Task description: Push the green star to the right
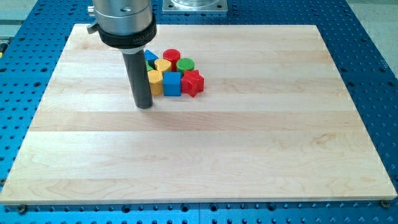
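My tip (144, 106) rests on the board at the left edge of a tight cluster of blocks, just below and left of a yellow block (155, 81). The rod covers the cluster's left side. Only a small green patch (148, 65) shows beside the rod, under the blue triangle (150, 56); its shape cannot be made out, so it may be the green star. The cluster also holds a red cylinder (171, 56), a second yellow block (163, 66), a green cylinder (185, 64), a blue cube (172, 84) and a red star (193, 82).
The blocks sit on a pale wooden board (249, 143) that lies on a blue perforated table (373, 74). The red star is the block furthest to the view's right.
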Controlling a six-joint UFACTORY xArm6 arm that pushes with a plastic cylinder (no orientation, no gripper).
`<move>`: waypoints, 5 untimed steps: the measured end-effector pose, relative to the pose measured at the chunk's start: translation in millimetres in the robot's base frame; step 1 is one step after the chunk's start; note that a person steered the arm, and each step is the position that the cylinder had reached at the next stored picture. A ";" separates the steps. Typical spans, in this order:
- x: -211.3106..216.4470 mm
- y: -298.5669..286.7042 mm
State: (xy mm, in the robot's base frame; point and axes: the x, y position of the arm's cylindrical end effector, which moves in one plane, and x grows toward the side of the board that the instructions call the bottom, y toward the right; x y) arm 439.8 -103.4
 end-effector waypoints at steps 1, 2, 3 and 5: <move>-0.5 -0.4; -28.4 -45.2; -67.9 -69.4; -69.8 1.7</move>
State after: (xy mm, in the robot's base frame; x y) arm 370.0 -101.7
